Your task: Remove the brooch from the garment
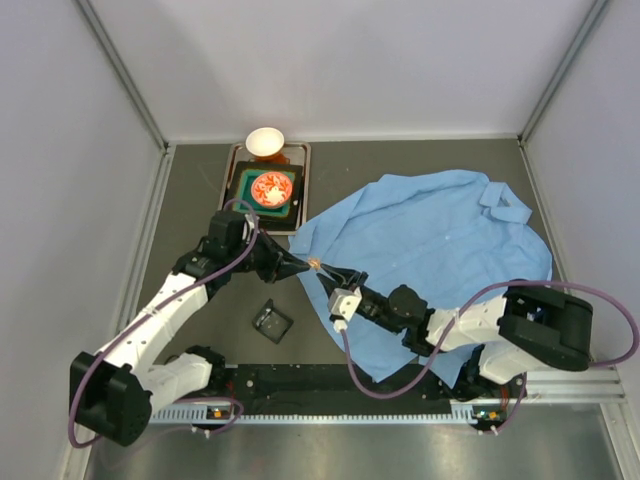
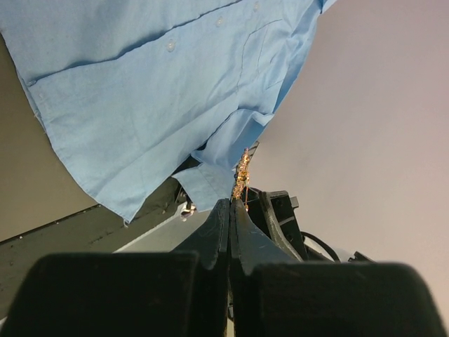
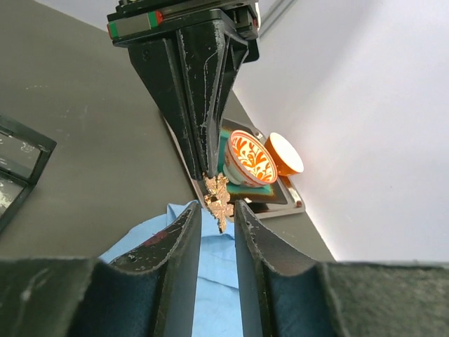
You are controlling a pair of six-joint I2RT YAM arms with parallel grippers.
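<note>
Surface [image 1: 190, 200], dark and matte, carries the shirt [image 1: 440, 240] spread toward 3 o'clock in the top view. The shirt's 9 o'clock edge lies well below where both arms meet near the centre. A small dark box [image 1: 272, 322] lies at 7 o'clock from that meeting point, well apart from it. The brooch [image 3: 219, 203] is held in the air above the shirt, apart from it. I judge the step in hand to be the handover: the right jaws should close on the brooch before the left jaws open to let it go. The pin has left the cloth. The left jaws are fully closed, pinching the brooch at their tips. The right jaws are narrowed to a slim gap with the brooch at their tips, closing to take it.
</note>
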